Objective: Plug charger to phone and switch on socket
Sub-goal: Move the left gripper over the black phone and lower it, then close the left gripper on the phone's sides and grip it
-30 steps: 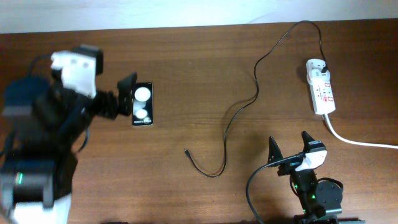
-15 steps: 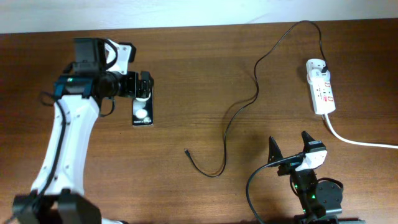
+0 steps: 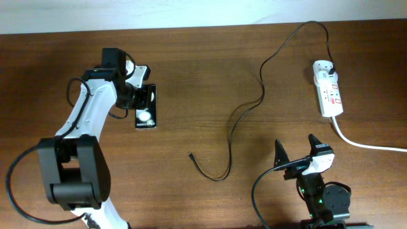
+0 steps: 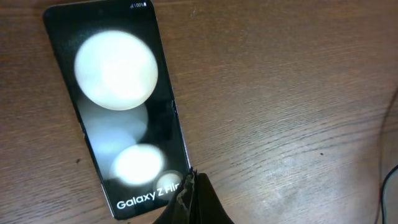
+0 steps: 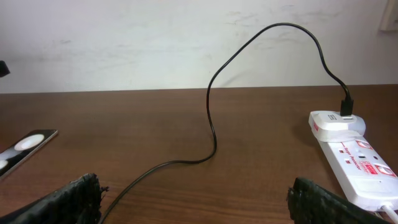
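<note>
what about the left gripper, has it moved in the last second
Yes. In the overhead view the left gripper went right, from just left of the phone to over its top end; the phone stayed put.

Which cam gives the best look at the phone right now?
Left wrist: the phone fills much of the frame, and its screen lettering is readable. Overhead shows it small, one end hidden by the left gripper. Right wrist catches only a sliver of it at the left edge.
</note>
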Controlling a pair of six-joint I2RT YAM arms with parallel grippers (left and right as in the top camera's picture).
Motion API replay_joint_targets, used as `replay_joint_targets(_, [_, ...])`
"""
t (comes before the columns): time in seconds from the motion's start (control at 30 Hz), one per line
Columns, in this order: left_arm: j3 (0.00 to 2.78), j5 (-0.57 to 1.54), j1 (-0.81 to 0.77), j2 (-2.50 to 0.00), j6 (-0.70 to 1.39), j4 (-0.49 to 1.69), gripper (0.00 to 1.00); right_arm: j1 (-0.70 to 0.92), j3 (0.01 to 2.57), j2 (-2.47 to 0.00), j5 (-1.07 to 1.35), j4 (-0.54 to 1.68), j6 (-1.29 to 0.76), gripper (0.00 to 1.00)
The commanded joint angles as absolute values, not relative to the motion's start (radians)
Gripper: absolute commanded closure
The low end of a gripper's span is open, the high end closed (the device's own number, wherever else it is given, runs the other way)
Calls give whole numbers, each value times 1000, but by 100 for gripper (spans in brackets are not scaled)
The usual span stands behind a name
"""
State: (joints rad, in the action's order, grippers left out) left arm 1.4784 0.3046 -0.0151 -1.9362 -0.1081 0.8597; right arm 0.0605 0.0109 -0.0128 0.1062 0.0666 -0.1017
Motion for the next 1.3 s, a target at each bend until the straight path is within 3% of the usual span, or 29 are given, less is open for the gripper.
replay_joint_targets(0.0, [1488, 210, -20, -1981, -46, 847, 100, 59, 6, -4, 101, 72, -101, 1])
replay_joint_targets(0.13, [1477, 122, -20, -2009, 16, 838, 100, 59, 6, -4, 101, 72, -101, 1])
replay_joint_targets(0.83, [1468, 122, -20, -2065, 42, 805, 96, 59, 6, -4, 101, 72, -101, 1])
replay_joint_targets(1.23, [1457, 122, -20, -2065, 41, 800, 68, 59, 6, -4, 101, 72, -101, 1])
replay_joint_targets(1.27, [1457, 122, -20, -2065, 41, 800, 62, 59, 6, -4, 101, 72, -101, 1])
